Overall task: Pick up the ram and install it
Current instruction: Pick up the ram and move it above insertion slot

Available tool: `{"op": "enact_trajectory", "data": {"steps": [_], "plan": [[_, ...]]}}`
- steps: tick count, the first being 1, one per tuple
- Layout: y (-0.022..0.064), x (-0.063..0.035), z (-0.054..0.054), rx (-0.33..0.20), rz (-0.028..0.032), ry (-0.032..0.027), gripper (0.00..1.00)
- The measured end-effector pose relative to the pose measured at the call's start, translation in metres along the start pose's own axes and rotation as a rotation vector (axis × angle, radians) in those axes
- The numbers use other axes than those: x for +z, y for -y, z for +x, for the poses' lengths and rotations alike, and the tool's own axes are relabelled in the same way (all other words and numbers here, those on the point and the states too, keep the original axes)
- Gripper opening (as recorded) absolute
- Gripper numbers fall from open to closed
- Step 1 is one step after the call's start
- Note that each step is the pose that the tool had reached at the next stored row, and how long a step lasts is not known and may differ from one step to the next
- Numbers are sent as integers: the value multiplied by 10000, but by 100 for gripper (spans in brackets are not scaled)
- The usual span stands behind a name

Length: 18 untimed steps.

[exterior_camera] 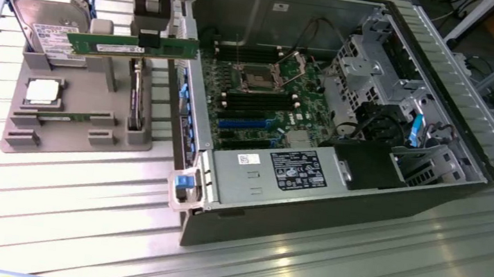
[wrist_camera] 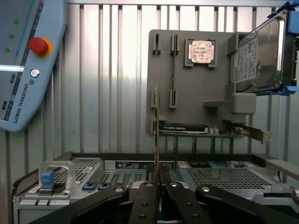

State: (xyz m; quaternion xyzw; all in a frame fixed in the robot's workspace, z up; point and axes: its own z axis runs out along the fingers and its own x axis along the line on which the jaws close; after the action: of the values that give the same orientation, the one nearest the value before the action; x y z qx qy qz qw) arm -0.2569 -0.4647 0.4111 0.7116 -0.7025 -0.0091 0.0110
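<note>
The pincer (exterior_camera: 150, 38) is closed narrow on the ram (exterior_camera: 109, 46). It pinches the green stick near the middle of its upper edge and holds it level in the air. In the wrist view the ram (wrist_camera: 157, 121) stands edge-on, rising straight out from between the fingertips of the pincer (wrist_camera: 159, 175).

Below the pincer sits the gray holder (exterior_camera: 70, 143) with the expansion card (exterior_camera: 138, 98), the processor chip (exterior_camera: 43, 91) and the hard drive (exterior_camera: 51, 22). The open computer case (exterior_camera: 316, 188) lies just beside it on the desk (exterior_camera: 306, 271).

The likeliest trouble is a knock, because 1 end of the stick hangs close to the case's side wall and could catch on its rim. With such a thin pinch, the knock would probably twist the board in the jaws.

A tilted stick would meet the memory slots (exterior_camera: 249, 100) on the motherboard askew, and it could jam or stress its contacts. The dark cables (exterior_camera: 319, 35) inside the case could also snag it.
</note>
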Motion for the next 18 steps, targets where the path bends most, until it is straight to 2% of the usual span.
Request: {"op": "enact_trajectory", "data": {"steps": [18], "plan": [[221,-6,3,0,0,-5,12]]}}
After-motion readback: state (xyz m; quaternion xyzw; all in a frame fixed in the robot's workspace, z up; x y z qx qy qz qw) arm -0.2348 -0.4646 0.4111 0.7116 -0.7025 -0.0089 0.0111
